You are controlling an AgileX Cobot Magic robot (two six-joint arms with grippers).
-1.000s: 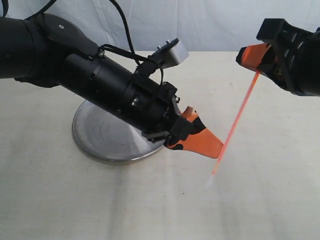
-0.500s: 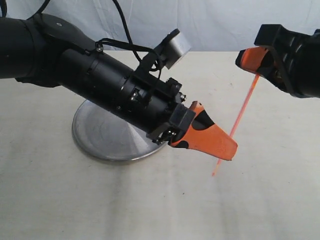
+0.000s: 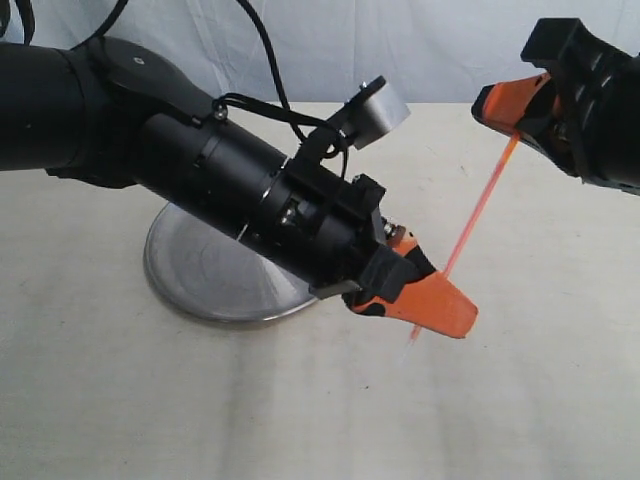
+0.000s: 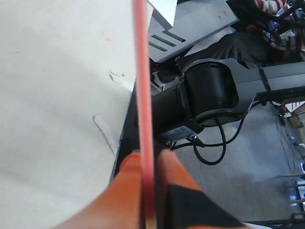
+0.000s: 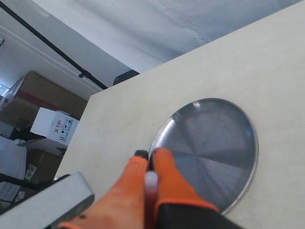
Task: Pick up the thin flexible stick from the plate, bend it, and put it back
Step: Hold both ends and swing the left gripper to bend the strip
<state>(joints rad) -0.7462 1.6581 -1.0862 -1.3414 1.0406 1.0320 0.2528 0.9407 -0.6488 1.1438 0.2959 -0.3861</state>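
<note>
The stick (image 3: 480, 205) hangs slanted in the air, thin and pink-orange. Its top is in my right gripper (image 3: 492, 108) at the upper right, which is shut on it. Its lower part passes between the orange fingers of my left gripper (image 3: 455, 315), which is shut on it near the bottom end. In the left wrist view the stick (image 4: 142, 86) runs straight out between the fingers of the left gripper (image 4: 148, 160). In the right wrist view the whitish end of the stick (image 5: 151, 183) shows between the fingers of the right gripper (image 5: 148, 157). The plate (image 3: 200, 270) lies bare, partly hidden under my left arm.
The cream table top (image 3: 520, 400) spreads around the plate (image 5: 214, 138). My bulky left arm (image 3: 230, 180) with its grey camera (image 3: 375, 105) reaches across the middle. A white cloth backdrop (image 3: 420, 50) closes the far side. Beyond the table edge stand a robot base and cables (image 4: 209, 95).
My left gripper has swung right to the stick's lower part and shut round it. The right gripper shifted slightly, still holding the top end.
</note>
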